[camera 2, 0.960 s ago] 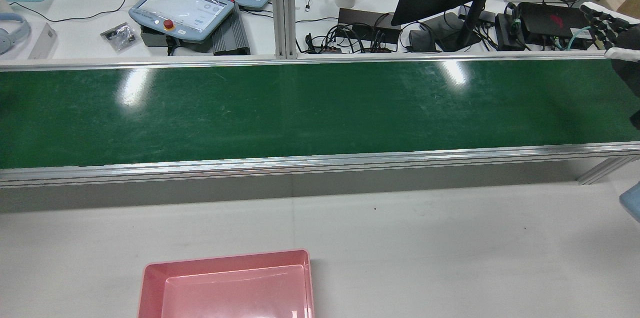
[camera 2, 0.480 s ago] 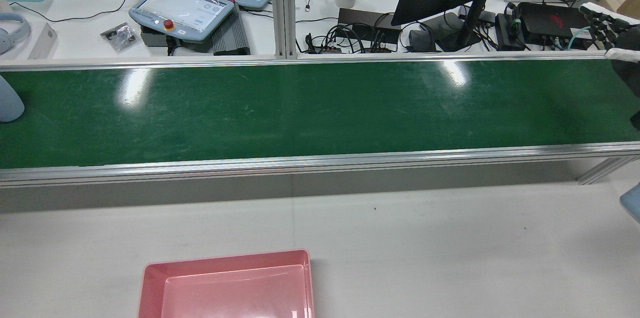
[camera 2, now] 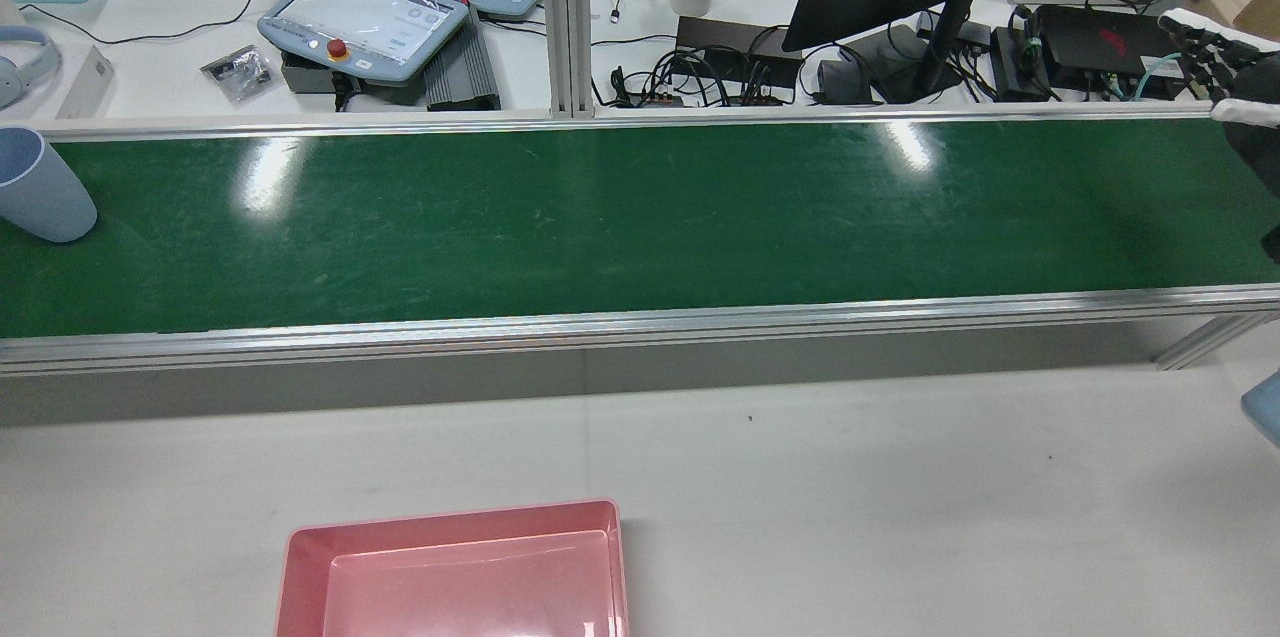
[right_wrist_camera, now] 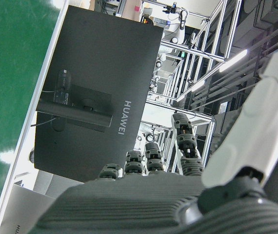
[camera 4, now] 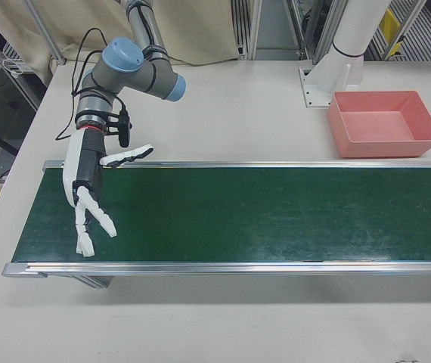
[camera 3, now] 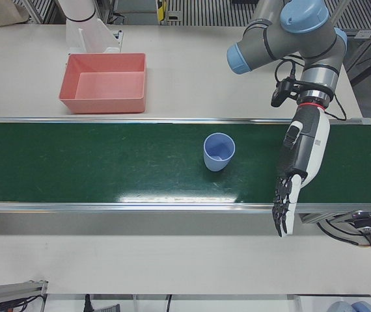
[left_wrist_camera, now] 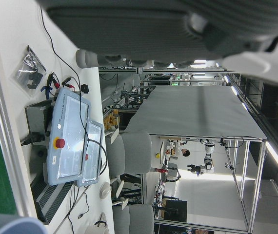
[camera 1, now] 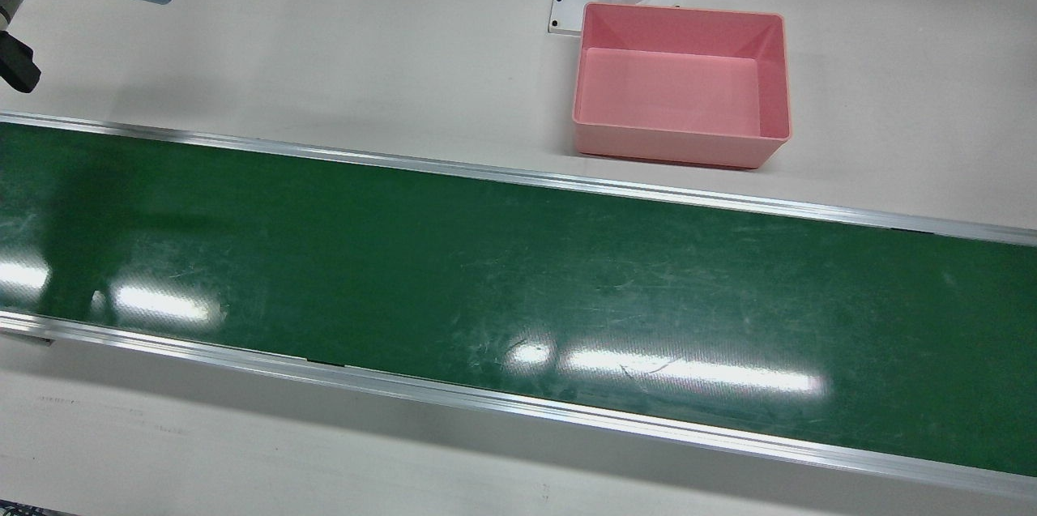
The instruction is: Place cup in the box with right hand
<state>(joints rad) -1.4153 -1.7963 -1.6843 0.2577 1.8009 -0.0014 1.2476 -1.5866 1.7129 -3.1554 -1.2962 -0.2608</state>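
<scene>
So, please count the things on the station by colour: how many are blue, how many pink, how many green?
Blue: 1, the cup standing upright on the belt.
Pink: 1, the box on the white table beside the belt, with nothing in it.
Green: 1, the conveyor belt.
Total: 3.

My right robot hand [camera 4: 87, 198] hangs from a bent arm, palm facing sideways, fingers spread apart, holding nothing. My left robot hand [camera 3: 297, 175] points nearly level, fingers extended and apart, holding nothing.
</scene>
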